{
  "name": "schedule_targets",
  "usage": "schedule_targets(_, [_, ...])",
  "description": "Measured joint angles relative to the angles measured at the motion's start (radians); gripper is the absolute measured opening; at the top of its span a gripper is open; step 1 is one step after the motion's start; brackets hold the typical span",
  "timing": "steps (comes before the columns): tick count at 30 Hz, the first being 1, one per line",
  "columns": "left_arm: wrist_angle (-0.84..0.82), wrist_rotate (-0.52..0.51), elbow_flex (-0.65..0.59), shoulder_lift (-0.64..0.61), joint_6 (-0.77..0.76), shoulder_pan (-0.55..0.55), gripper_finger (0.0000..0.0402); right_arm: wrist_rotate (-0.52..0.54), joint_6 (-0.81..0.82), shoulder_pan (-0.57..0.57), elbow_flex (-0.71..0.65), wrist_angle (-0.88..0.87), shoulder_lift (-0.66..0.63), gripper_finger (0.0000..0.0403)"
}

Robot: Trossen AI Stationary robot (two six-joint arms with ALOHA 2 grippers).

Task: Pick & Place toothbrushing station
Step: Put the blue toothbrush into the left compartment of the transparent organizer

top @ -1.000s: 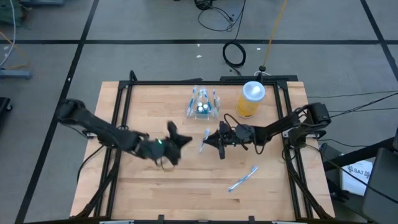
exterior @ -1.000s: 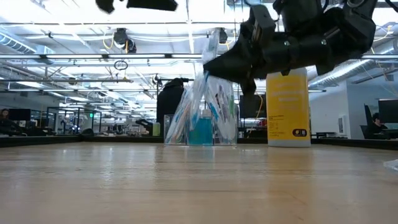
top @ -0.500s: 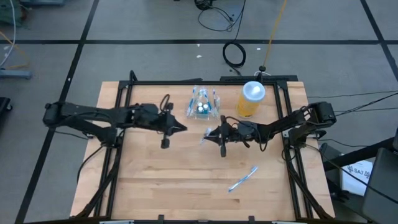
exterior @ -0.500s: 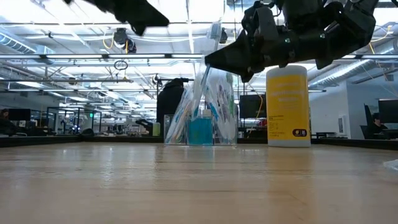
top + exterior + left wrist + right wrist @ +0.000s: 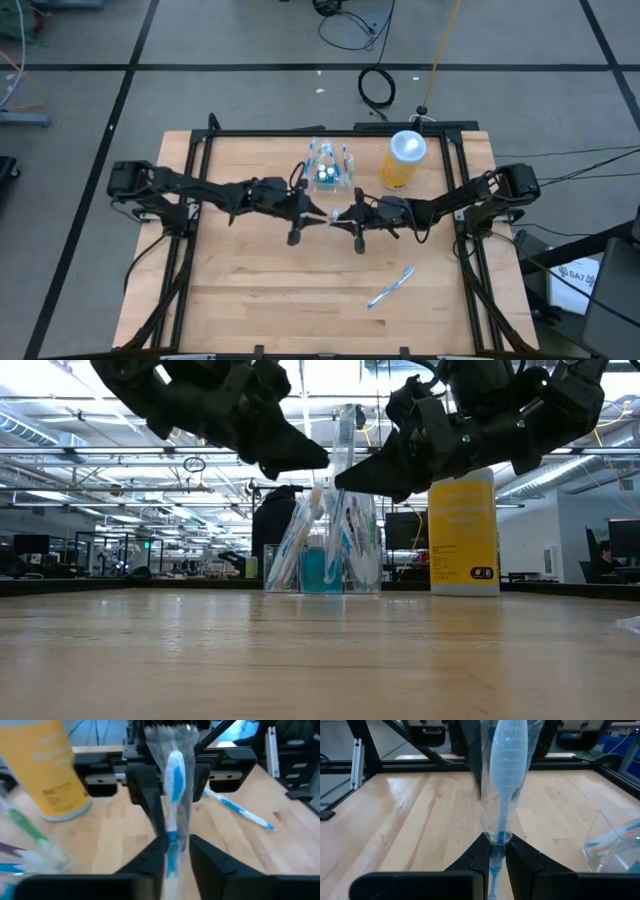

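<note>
The toothbrushing station, a clear holder with several brushes in it, stands on its base at the table's far middle. In front of it my right gripper is shut on a blue-and-white toothbrush in a clear wrapper, held above the table. My left gripper faces it from the left, open. Its fingertips are close to the wrapped brush. I cannot tell whether they touch the wrapper. My right gripper pinches the wrapped toothbrush's handle between its two fingers, through the clear wrapper. The fingers come nearly level from the table's right side and lie across the brush. The brush stands upright with its head up, lifted clear of the table.
A yellow jar with a white lid stands to the right of the station. Another wrapped toothbrush lies flat on the wood at the near right. A black frame runs along the table's edges.
My left gripper has swung a little toward the table's middle, sinking and rolling, and now stands close to the toothbrush that my right gripper holds. My right gripper has stayed in place but rolled, and the brush has turned from tilted to upright.
</note>
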Motion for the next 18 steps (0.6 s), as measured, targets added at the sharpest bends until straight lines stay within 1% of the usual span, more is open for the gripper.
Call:
schedule_targets(6, [0.119, 0.014, 0.001, 0.058, -0.03, 0.0, 0.017, 0.003, -0.023, -0.001, 0.0, 0.001, 0.0, 0.0034])
schedule_targets(10, [0.207, 0.02, 0.0, 0.096, -0.054, 0.0, 0.0208, 0.004, -0.023, -0.003, 0.0, 0.009, 0.0, 0.0034])
schedule_targets(14, [0.304, 0.054, 0.002, 0.135, -0.081, -0.001, 0.0226, 0.004, -0.022, -0.006, 0.0, 0.009, 0.0, 0.0034])
schedule_targets(18, [0.353, 0.039, 0.006, 0.184, -0.09, 0.0, 0.0221, 0.003, -0.022, -0.006, 0.0, 0.016, 0.0, 0.0034])
